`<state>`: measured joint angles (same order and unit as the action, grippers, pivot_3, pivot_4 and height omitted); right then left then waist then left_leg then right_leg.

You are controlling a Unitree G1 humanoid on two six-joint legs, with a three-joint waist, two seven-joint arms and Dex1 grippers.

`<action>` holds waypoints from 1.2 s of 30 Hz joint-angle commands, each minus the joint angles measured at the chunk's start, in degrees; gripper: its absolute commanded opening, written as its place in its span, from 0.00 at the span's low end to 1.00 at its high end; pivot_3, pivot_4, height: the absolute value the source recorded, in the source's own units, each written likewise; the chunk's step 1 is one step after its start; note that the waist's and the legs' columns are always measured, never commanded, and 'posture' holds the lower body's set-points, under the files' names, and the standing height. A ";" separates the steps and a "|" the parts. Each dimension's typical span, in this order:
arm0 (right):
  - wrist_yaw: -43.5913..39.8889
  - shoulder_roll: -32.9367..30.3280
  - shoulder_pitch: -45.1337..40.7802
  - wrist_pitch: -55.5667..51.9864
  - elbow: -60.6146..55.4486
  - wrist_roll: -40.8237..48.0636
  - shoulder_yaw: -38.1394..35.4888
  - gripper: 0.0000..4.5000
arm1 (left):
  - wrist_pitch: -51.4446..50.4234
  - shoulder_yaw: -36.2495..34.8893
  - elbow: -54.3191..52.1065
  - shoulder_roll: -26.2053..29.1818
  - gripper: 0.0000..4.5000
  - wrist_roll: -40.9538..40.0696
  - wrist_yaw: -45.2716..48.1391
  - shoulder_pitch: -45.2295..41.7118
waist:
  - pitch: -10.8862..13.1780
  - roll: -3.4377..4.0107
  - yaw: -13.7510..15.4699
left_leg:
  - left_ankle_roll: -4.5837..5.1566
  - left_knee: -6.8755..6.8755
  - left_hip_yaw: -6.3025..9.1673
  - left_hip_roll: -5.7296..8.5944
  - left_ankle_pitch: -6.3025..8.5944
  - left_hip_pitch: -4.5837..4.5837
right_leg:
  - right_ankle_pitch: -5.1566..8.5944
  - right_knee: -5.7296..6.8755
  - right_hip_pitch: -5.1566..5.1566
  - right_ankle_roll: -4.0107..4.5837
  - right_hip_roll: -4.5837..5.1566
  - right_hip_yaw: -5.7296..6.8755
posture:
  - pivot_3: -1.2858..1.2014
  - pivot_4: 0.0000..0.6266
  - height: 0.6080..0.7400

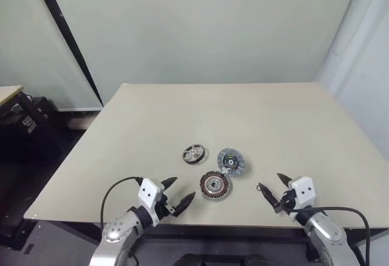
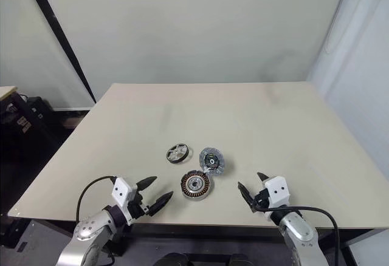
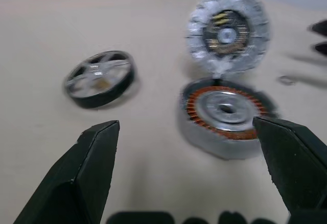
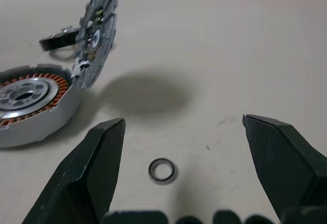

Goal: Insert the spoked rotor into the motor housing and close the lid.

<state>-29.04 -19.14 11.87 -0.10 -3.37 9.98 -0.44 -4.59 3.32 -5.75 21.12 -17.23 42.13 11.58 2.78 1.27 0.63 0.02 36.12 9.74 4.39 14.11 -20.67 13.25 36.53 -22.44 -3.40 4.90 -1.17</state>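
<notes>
Setting: a beige table (image 1: 255,114) before a pale wall, three motor parts grouped near its front edge.
Motor housing: the motor housing (image 1: 214,186) sits flat on the table, copper windings ringing a silver centre, nearest the robot of the three parts.
Lid: the lid (image 1: 231,161) stands tilted up at the housing's far right edge, inner face showing; in the right wrist view it appears joined to the housing's rim, though the blur leaves that unsure.
Spoked rotor: the spoked rotor (image 1: 194,153) lies flat on the table, just left of the lid and beyond the housing, apart from both.
Small ring: a small metal ring (image 4: 162,171) lies on the table in front of the right gripper, to the right of the housing.
Left gripper: the left gripper (image 1: 178,194) hovers at the table's front edge, left of the housing, fingers spread wide and holding nothing.
Right gripper: the right gripper (image 1: 271,187) hovers to the housing's right, fingers likewise wide apart and empty.
</notes>
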 commanded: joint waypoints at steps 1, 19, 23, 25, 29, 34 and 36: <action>-1.07 -2.24 0.07 -6.39 -6.85 0.55 0.88 0.89 | -3.82 0.63 -3.30 1.92 0.99 -2.74 2.99 -1.59 | 0.01 -0.01 0.00 | -0.01 0.03 -0.01 -0.01 0.00 0.00 | 0.00 0.06 -0.01 0.00 0.00 -0.03 | 0.52 0.00 1.00; -2.84 -6.95 -8.71 -28.59 -9.21 -1.25 8.02 0.89 | -10.67 5.09 -5.32 10.35 0.99 -1.99 13.21 -3.31 | 0.26 -0.42 0.02 | -0.20 0.21 -0.58 -0.19 0.11 0.02 | 0.00 0.16 -0.07 -0.01 -0.01 -0.15 | 0.52 0.00 1.00; -1.15 -6.55 -11.19 -30.18 -5.97 -2.97 8.64 0.89 | -10.00 5.14 -5.23 10.05 0.99 -1.73 13.16 -3.57 | 0.30 -0.47 0.00 | -0.06 0.20 -0.68 -0.20 0.04 0.02 | 0.00 0.17 -0.10 -0.02 -0.01 -0.19 | 0.52 0.00 1.00; -1.17 -6.70 -12.29 -30.34 -3.92 -3.67 9.13 0.89 | -9.26 5.26 -5.10 9.75 0.99 -1.38 12.91 -3.72 | 0.31 -0.49 0.00 | 0.02 0.19 -0.74 -0.20 0.00 0.03 | 0.00 0.16 -0.11 -0.02 -0.01 -0.24 | 0.52 0.00 1.00; -1.17 -6.60 -13.40 -30.69 -1.80 -4.31 9.51 0.89 | -8.50 5.23 -4.95 9.56 0.99 -1.11 12.66 -3.69 | 0.31 -0.50 -0.01 | 0.03 0.18 -0.82 -0.19 -0.01 0.03 | -0.01 0.17 -0.13 -0.03 -0.02 -0.30 | 0.52 0.00 1.00; -0.81 -6.30 -14.37 -31.11 -0.03 -4.26 9.86 0.89 | -7.72 5.38 -5.00 9.27 0.99 -0.80 12.14 -3.42 | 0.32 -0.52 -0.02 | 0.04 0.20 -0.98 -0.19 -0.02 0.08 | -0.01 0.19 -0.12 -0.03 -0.04 -0.37 | 0.52 0.00 1.00; -0.52 -5.88 -14.60 -31.42 0.48 -4.07 9.89 0.85 | -7.45 5.40 -5.01 9.21 1.00 -0.69 12.00 -3.28 | 0.32 -0.52 -0.02 | 0.04 0.24 -0.99 -0.22 -0.02 0.09 | -0.01 0.19 -0.11 -0.03 -0.04 -0.38 | 0.52 0.00 1.00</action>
<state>-30.03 -25.49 -1.64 -31.30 -2.59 6.52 9.70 -13.21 8.56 -8.98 30.45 -18.33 54.31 8.60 3.10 0.74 0.61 0.06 36.36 8.75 4.16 14.09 -20.58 13.24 36.72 -22.55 -3.43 4.85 -1.55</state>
